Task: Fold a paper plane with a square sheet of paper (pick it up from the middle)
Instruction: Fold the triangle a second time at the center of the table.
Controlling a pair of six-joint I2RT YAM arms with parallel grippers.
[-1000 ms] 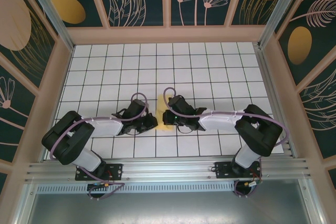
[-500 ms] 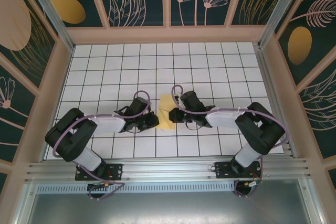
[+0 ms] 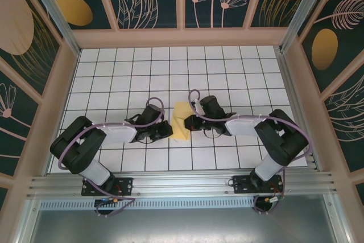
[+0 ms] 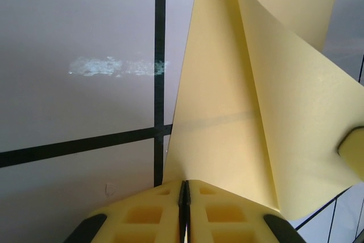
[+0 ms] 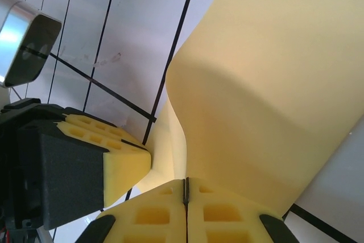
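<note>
The yellow sheet of paper [image 3: 181,120] sits near the middle of the white-tiled table [image 3: 114,72], a little toward the near edge, held between the two arms. From above it reads as an uneven, partly folded shape, taller than it is wide. The left fingers [image 3: 168,131] meet its lower left edge and the right fingers [image 3: 191,122] meet its right side.

In the left wrist view, the left fingers [image 4: 170,211] are pressed together, their yellow foam pads meeting in a thin dark seam, with the sheet's [image 4: 227,140] bottom edge pinched between them. From that pinch the paper fans upward. One layer lies flat and pale against the black grid lines. A second layer rises from a straight crease and curls over toward the upper right. A pad of the right fingers [image 4: 355,149] touches this raised flap at the frame's right edge.

In the right wrist view, the right fingers [image 5: 170,211] are likewise closed on the sheet [image 5: 273,101], which bends in a soft S-curve just above the pads and spreads wide to the upper right. The left fingers [image 5: 122,163] touch the paper low on the left. I cannot tell whether any of the sheet rests on the table.
</note>
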